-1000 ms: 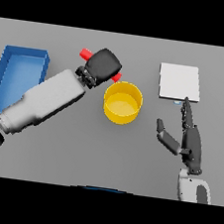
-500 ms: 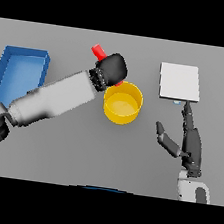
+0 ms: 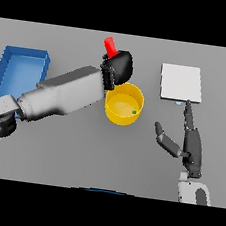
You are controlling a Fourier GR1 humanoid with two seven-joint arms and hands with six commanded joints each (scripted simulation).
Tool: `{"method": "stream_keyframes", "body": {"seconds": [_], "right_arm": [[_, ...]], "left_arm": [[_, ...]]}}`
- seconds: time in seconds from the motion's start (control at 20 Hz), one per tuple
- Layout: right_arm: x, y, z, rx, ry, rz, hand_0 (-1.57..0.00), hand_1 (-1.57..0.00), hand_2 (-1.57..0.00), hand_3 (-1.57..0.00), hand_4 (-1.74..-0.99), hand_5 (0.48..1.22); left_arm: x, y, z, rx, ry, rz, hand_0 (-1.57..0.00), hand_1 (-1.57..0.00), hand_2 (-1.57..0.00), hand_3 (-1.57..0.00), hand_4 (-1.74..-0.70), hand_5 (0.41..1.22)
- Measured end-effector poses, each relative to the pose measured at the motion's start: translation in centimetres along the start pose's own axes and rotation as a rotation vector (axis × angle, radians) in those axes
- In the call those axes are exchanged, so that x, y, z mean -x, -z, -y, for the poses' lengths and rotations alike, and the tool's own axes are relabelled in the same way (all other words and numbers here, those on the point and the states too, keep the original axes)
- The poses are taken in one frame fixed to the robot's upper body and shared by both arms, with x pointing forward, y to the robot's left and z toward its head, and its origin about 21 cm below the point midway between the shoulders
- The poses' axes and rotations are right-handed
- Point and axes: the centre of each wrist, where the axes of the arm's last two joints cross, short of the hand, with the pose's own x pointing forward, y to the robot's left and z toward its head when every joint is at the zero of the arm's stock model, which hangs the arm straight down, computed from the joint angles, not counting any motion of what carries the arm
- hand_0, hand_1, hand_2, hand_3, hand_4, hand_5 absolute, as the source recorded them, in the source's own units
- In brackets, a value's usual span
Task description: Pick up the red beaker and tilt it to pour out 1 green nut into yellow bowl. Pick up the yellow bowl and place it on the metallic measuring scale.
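My left hand (image 3: pixel 119 68) is shut on the red beaker (image 3: pixel 110 46), held above the far left rim of the yellow bowl (image 3: pixel 123 104). Only the beaker's red end shows, sticking up and back past the hand. A small green nut (image 3: pixel 134 111) lies inside the bowl near its right wall. The metallic measuring scale (image 3: pixel 181 83) is a pale square plate to the right of the bowl. My right hand (image 3: pixel 190 144) is open at the lower right, fingers straight and pointing at the scale, thumb spread toward the bowl.
A blue tray (image 3: pixel 19 72) lies at the left edge of the table, partly behind my left forearm. The forearm stretches from lower left across to the bowl.
My left hand has carried the beaker to the right and farther over the bowl's rim while tilting it. A green nut now lies in the bowl. The right hand has not moved.
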Motion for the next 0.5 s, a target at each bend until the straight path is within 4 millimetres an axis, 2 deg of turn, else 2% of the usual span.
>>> {"method": "stream_keyframes", "body": {"seconds": [0.25, 0.35, 0.4, 0.45, 0.5], "right_arm": [[0.7, 0.0, 0.2, 0.005, -0.014, 0.013, 0.0, 0.0, 0.0, 0.0, -1.206, 0.592], [0.4, 0.1, 0.0, 0.009, -0.008, 0.016, 0.0, 0.0, 0.0, 0.0, -1.209, 0.592], [0.4, 0.1, 0.1, 0.011, -0.01, 0.024, 0.0, 0.0, 0.0, 0.0, -1.203, 0.592], [0.4, -0.1, -0.2, 0.002, -0.013, 0.03, 0.0, 0.0, 0.0, 0.0, -1.201, 0.592], [0.4, 0.2, 0.0, 0.009, -0.014, 0.02, 0.0, 0.0, 0.0, 0.0, -1.19, 0.594]], "left_arm": [[0.9, 0.0, -1.4, -0.016, 0.104, 0.02, -1.57, -1.57, -1.57, -1.57, -1.73, 1.221], [3.3, -0.5, -2.0, -0.021, 0.097, 0.001, -1.57, -1.57, -1.57, -1.57, -1.73, 1.221], [4.9, -0.9, -2.4, -0.033, 0.093, -0.035, -1.57, -1.57, -1.57, -1.49, -1.73, 1.221], [6.4, -1.4, -2.6, -0.048, 0.083, -0.062, -1.57, -1.57, -1.4, -1.51, -1.68, 1.221], [7.9, -2.0, -3.1, -0.057, 0.071, -0.099, -1.57, -1.57, -1.43, -1.27, -1.69, 1.221]]}}
